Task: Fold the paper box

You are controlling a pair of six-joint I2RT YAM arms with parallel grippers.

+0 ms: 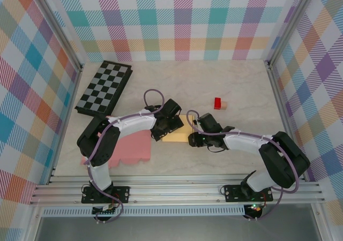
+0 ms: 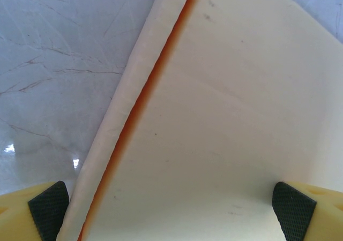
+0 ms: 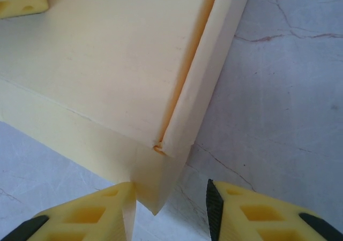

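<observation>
Hands are both sitting low at the box (image 1: 177, 135), in the middle of the picture from above. The left hand (image 2: 171, 211) is gaping as wide as it goes, its dark pads (image 2: 49, 204) straddling the broad cream panel and the folded strip along its edge. It is gripping nothing, and I cannot tell whether a pad is brushing the panel. The right hand (image 3: 170, 194) is standing partly open around the box's lower corner. One yellow finger (image 3: 102, 214) is lying against the side wall while the other is sitting clear of it, over the bare surface (image 3: 289, 91), so nothing is being pinched.

The box is looking light and thin-walled, probably stiff along its creases but easy to dent, and likely to skid on the smooth marbled surface. Flap edges and corners are offering the best hold, with one hand bracing while the other is pressing a flap over.

Further out, a pink mat (image 1: 131, 147) is lying near the box at lower left. A checkerboard (image 1: 104, 88) is lying at upper left and a red block (image 1: 218, 103) right of centre, both well apart from it.
</observation>
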